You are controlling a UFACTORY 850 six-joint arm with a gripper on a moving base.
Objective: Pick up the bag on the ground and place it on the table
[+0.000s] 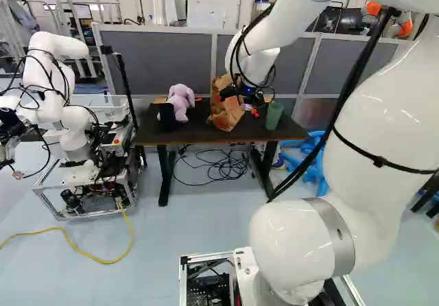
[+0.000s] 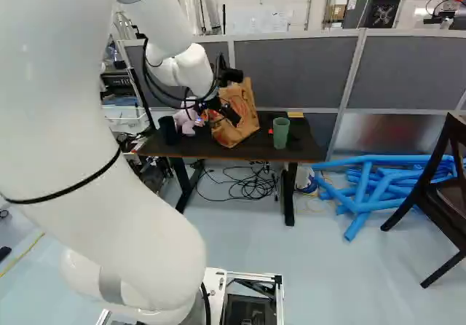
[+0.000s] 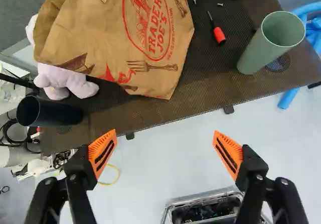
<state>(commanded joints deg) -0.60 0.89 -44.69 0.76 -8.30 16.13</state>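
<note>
Showing only partly — paper bag (image 3: pixel 108 38).

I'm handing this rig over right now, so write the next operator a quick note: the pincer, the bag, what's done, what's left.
Pincer: open, nothing between its fingers, near the table's front edge.
Bag: on the table, between the plush toy and the green cup; the red-handled screwdriver lies between bag and green cup.
Done: the bag is on the table and out of the grip.
Left: apparently just backing the arm away, ideally without brushing the bag or either cup; the black one stands near the toy.
</note>
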